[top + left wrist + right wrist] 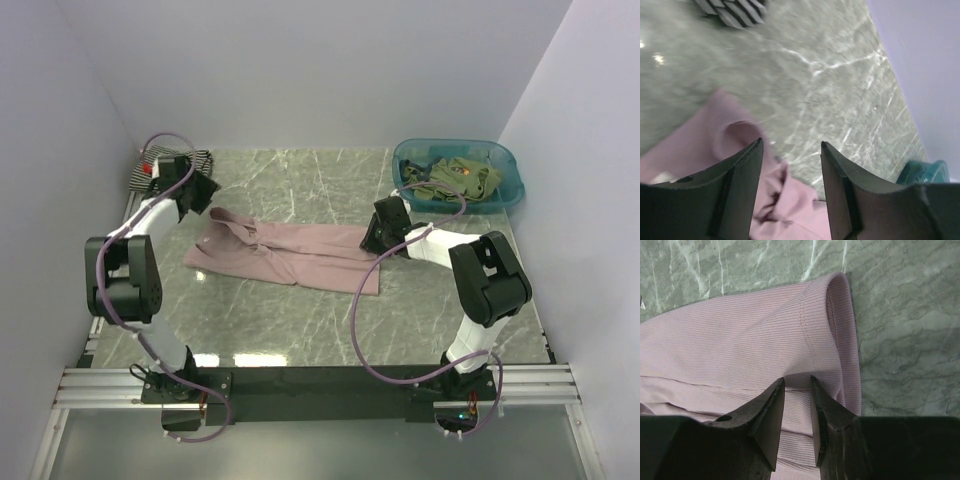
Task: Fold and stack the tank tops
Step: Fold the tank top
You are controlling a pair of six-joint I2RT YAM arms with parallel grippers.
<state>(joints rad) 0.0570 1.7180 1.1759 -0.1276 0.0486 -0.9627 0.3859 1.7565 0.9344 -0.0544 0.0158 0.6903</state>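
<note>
Right gripper (796, 382) maybe pinching pink top (740, 330), contact hidden

- The pink tank top (285, 255) under the right gripper (797, 385) was plain dusty pink with a fine ribbed pattern.
- That claw's fingers were black, as were those of the left gripper (791, 150).
- The striped tank top (150, 172) beyond the left claw had thin black-and-white stripes.
- The basin (510, 188) beyond the right claw was see-through teal.
- The olive tank tops (455, 178) in it were olive green.
- The table (300, 185) around both claws was grey-green marble with white veins.
- The cables (357, 335) behind the claws were pale purple.
</note>
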